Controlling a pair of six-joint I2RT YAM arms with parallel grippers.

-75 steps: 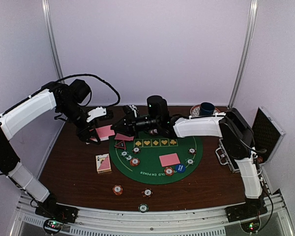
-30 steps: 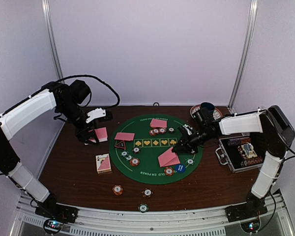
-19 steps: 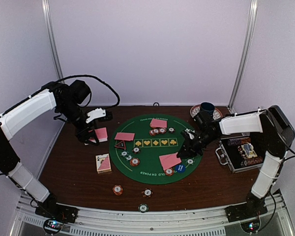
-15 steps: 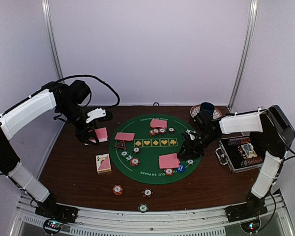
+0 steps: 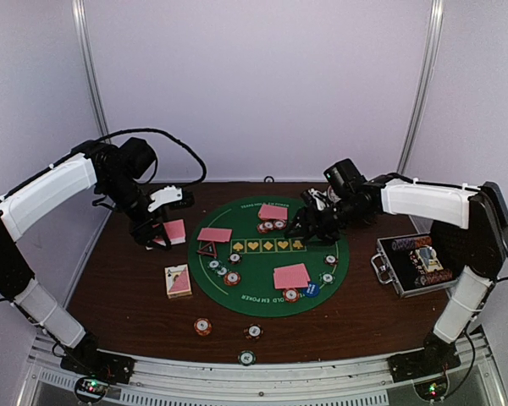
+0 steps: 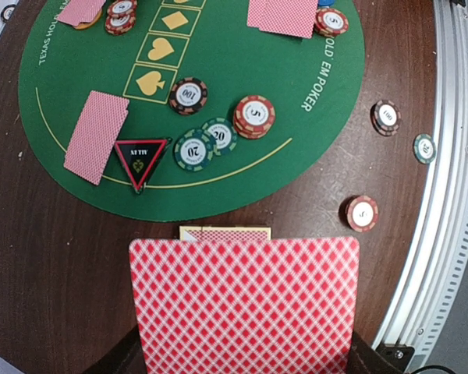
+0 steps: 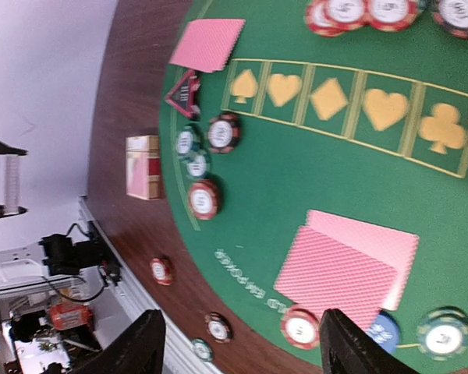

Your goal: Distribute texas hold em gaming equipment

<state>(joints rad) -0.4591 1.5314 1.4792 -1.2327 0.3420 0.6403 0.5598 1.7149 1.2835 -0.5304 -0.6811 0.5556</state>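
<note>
My left gripper (image 5: 158,232) hangs over the table's left side, shut on a deck of pink-backed playing cards (image 6: 242,300) that fills the bottom of the left wrist view. My right gripper (image 5: 308,225) hovers open over the green mat (image 5: 262,258) near its far right, fingers (image 7: 143,343) wide apart with nothing between them. Two overlapping cards (image 5: 291,276) lie flat on the mat's near right, also seen as cards (image 7: 349,271) in the right wrist view. More cards (image 5: 213,235) and cards (image 5: 273,211) lie on the mat. A red-black triangle marker (image 6: 140,160) and chips (image 6: 253,117) sit at the mat's left.
A card box (image 5: 178,281) lies on the wood left of the mat. Loose chips (image 5: 202,326) lie near the front edge, by the metal rail (image 5: 262,372). A blue disc (image 5: 311,289) and chip (image 5: 291,294) sit beside the two cards. An open case (image 5: 415,264) stands at the right.
My right gripper opened and let a card drop flat on the mat's near right. It then lifted away toward the far side. The left arm has not moved.
</note>
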